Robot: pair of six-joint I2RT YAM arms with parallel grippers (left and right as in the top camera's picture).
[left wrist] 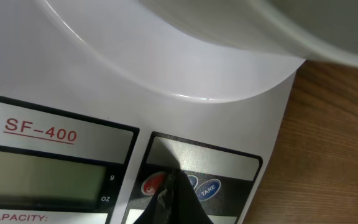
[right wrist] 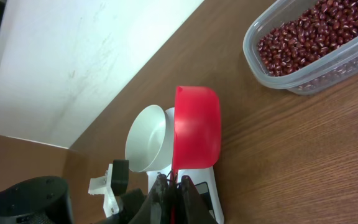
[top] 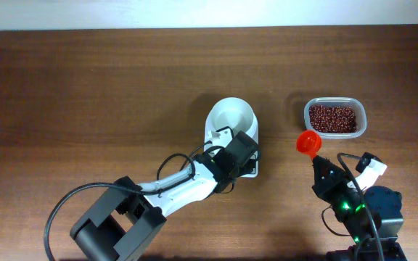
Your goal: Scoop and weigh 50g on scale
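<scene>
The white scale (top: 212,134) stands mid-table with its round bowl (top: 231,118) on top. My left gripper (top: 242,155) is shut and empty, its tip (left wrist: 174,180) down on the scale's button panel between the red button (left wrist: 154,183) and the blue TARE button (left wrist: 209,187). The grey display (left wrist: 42,177) looks blank. My right gripper (top: 322,172) is shut on the handle of the orange-red scoop (top: 309,143), held to the right of the scale. The scoop's cup (right wrist: 196,127) is tilted in the air and its inside is empty. The red-brown beans (top: 332,118) fill a clear tub (right wrist: 263,71).
The clear tub (top: 363,123) sits at the back right, just beyond the scoop. A white wall strip (top: 194,13) borders the table's far edge. The left arm (top: 173,190) stretches across the front middle, and the right arm's base (top: 369,217) is at the front right.
</scene>
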